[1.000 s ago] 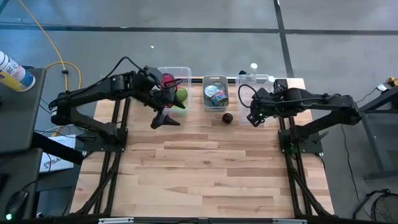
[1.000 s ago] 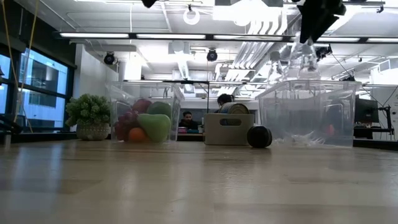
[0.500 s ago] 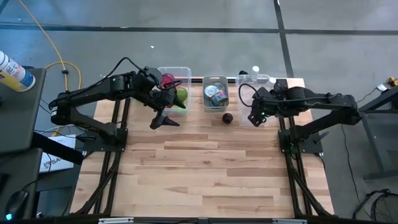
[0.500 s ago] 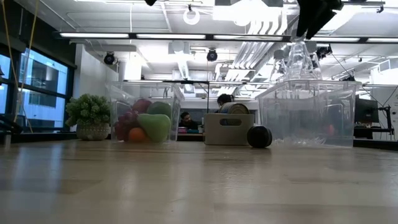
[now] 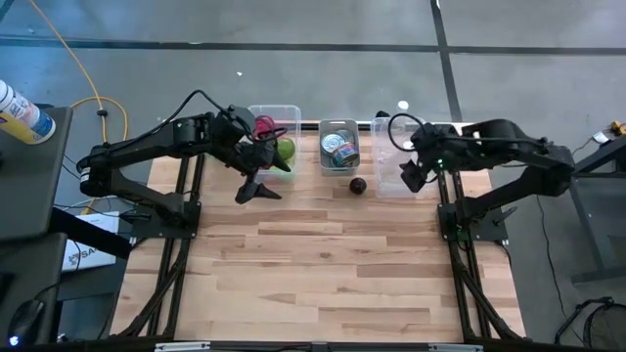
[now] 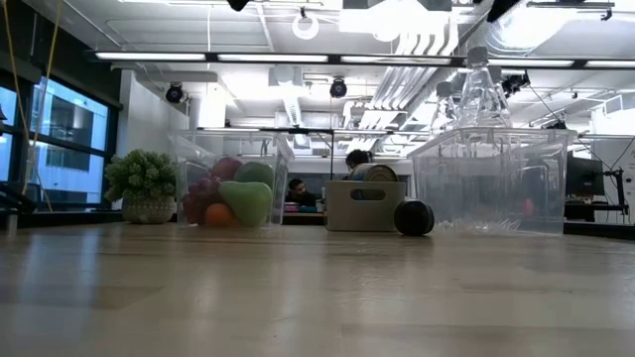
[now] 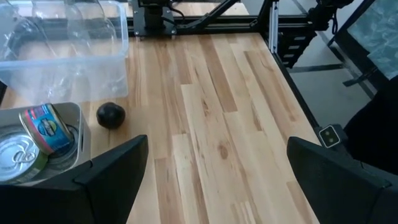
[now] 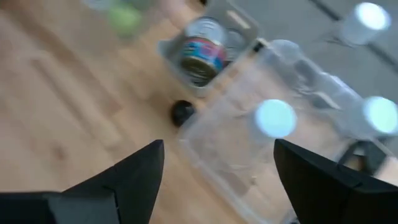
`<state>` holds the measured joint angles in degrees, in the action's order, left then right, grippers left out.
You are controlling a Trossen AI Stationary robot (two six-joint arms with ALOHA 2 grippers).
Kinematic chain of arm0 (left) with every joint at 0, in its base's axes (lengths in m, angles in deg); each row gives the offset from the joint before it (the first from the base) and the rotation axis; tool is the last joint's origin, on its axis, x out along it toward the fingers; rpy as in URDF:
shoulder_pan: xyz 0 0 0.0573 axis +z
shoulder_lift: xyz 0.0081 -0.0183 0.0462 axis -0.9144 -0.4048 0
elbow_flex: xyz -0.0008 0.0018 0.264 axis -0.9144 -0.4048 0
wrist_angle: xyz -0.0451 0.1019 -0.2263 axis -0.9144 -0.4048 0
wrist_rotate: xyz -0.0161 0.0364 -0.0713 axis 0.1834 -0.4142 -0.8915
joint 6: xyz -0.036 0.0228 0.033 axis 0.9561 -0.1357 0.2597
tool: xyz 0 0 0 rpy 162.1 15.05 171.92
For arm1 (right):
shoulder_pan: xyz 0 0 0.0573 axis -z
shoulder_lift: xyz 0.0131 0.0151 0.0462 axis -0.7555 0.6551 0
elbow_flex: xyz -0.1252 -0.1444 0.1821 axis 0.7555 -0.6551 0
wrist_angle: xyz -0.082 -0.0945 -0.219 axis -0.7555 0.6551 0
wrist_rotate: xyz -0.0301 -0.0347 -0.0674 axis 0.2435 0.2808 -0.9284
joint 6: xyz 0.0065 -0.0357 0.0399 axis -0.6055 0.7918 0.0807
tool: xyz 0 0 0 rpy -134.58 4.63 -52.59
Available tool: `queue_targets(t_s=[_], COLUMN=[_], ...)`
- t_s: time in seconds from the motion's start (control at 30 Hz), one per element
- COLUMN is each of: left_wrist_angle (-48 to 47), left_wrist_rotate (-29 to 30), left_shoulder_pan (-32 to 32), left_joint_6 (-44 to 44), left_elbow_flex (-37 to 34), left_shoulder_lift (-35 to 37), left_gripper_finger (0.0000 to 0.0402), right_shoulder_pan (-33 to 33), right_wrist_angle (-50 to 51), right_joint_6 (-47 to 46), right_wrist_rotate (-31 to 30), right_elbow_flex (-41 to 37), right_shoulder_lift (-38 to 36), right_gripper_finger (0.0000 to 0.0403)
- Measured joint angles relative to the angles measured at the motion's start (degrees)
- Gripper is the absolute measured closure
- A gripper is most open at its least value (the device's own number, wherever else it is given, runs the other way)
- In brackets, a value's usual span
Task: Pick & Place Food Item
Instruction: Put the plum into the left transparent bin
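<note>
The right gripper (image 5: 409,177) has risen higher above the clear bin (image 5: 395,156) since 1 second ago: then it hung over the bin's front part, and now it hangs higher, still over the bin, with the arm drawn up and toward its base. Its fingers (image 8: 127,180) are spread apart and hold nothing. In the low view the dark gripper that stood over the bottle has gone from the top of the frame, and the clear bottle (image 6: 481,91) stands upright in the clear bin, free of any grip.

The left gripper (image 5: 256,189) has not moved; it hangs wide open and empty over the table (image 5: 333,254), in front of the fruit bin (image 5: 277,132).

The small dark round item (image 5: 358,185) lies on the table just in front of the grey can box (image 5: 339,147), between that box and the clear bin, as before.
</note>
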<state>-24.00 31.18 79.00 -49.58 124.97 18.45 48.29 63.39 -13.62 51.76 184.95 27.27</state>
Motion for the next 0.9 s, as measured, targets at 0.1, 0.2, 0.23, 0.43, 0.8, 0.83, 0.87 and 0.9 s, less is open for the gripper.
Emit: queue_targets(t_s=[0.1, 0.2, 0.23, 0.43, 0.8, 0.83, 0.87, 0.9], left_wrist_angle=[-0.7, -0.3, -0.2, -0.1, -0.5, -0.6, -0.9, -1.3], left_wrist_rotate=[0.0, -0.4, -0.9, -2.1, -3.3, -3.3, -3.4, -3.6], left_shoulder_pan=[0.0, 0.0, 0.0, 0.0, 0.0, 0.0, 0.0, 0.0], left_joint_6=[0.2, 1.1, 1.3, 3.5, 5.3, 5.3, 5.3, 5.3], left_elbow_flex=[0.0, 0.0, 0.0, 0.0, 0.0, 0.0, 0.0, 0.0], left_shoulder_lift=[0.0, 0.0, 0.0, 0.0, 0.0, 0.0, 0.0, 0.0], left_gripper_finger=[0.0029, 0.0029, 0.0029, 0.0029, 0.0029, 0.0029, 0.0029, 0.0029], right_shoulder_pan=[-0.3, -2.0, -2.7, -8.1, -10.5, -10.5, -10.5, -10.5], right_wrist_angle=[-3.0, -8.5, -10.4, -20.7, -32.5, -32.9, -33.6, -33.9], right_joint_6=[0.2, 2.5, 3.6, 8.2, 11.3, 11.8, 12.3, 12.7], right_wrist_rotate=[3.8, 4.7, 4.8, 6.4, 8.2, 8.3, 8.3, 8.3], right_elbow_flex=[2.4, 3.9, 4.2, 4.2, 4.3, 4.3, 4.3, 4.3], right_shoulder_lift=[0.0, 0.0, 0.0, 0.0, 2.3, 3.0, 3.8, 4.3], right_gripper_finger=[0.0112, 0.0113, 0.0115, 0.0116, 0.0116, 0.0117, 0.0116, 0.0115])
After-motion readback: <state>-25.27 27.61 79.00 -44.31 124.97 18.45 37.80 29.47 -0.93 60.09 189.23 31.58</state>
